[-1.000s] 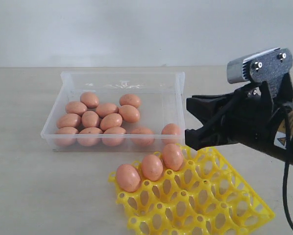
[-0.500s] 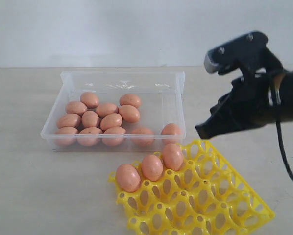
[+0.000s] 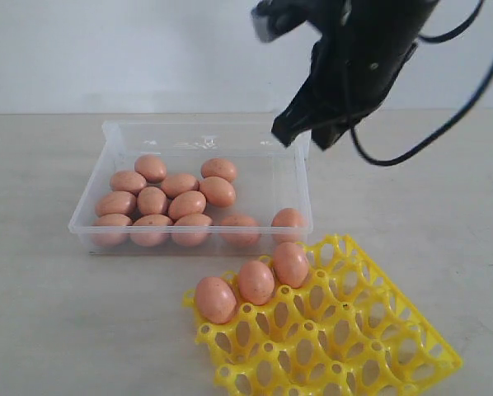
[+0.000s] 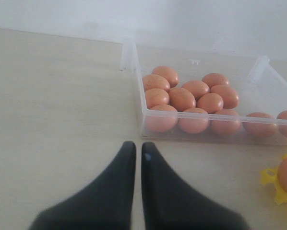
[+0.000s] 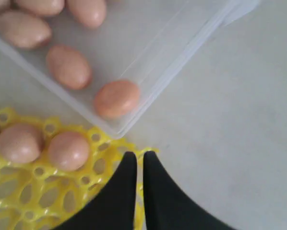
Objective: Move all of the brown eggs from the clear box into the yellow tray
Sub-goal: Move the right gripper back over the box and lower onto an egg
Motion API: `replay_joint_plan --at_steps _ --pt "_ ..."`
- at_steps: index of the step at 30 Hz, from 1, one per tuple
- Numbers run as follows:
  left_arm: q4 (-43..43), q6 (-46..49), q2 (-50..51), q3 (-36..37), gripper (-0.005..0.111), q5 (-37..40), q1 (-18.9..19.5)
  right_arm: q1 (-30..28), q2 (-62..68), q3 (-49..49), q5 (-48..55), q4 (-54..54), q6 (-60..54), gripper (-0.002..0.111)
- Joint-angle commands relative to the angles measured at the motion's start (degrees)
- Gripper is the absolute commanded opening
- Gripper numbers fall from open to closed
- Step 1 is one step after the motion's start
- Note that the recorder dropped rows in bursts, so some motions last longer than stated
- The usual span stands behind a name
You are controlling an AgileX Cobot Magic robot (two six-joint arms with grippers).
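Note:
Several brown eggs [image 3: 186, 204] lie clustered in the clear box [image 3: 147, 125], mostly at its left, with one egg [image 5: 117, 98] alone in the near right corner. Three more eggs [image 3: 255, 281] sit in a row along one edge of the yellow tray [image 3: 370, 330], which stands in front of the box. My right gripper [image 3: 300, 132] hangs high over the box's right side, shut and empty; in its wrist view the gripper [image 5: 139, 155] points down at a tray corner [image 5: 18, 191]. My left gripper [image 4: 138, 146] is shut and empty, high over the table short of the box [image 4: 138, 81].
The light table [image 3: 32, 313] runs on around the box and tray, with a pale wall behind. A black cable [image 3: 444, 124] loops down from the right arm above the table's right side.
My right arm has turned and shifted a little at the same height, from beside the tray's far right to above the box's right side. The eggs, box and tray have not moved.

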Motion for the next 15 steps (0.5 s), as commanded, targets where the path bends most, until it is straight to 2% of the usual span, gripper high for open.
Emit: replay_joint_plan --at_steps 1,6,15 --pt "0.24 0.24 0.24 0.23 0.004 -0.53 -0.13 -0.09 9.66 -7.41 7.26 8.39 -3.94 0.0" --pt "0.24 0.24 0.24 0.23 0.004 -0.53 -0.13 -0.09 13.5 -9.21 7.26 12.94 -6.59 0.0" --pt "0.24 0.24 0.24 0.23 0.004 -0.53 -0.13 -0.09 13.59 -9.3 7.26 13.21 -7.2 0.0"
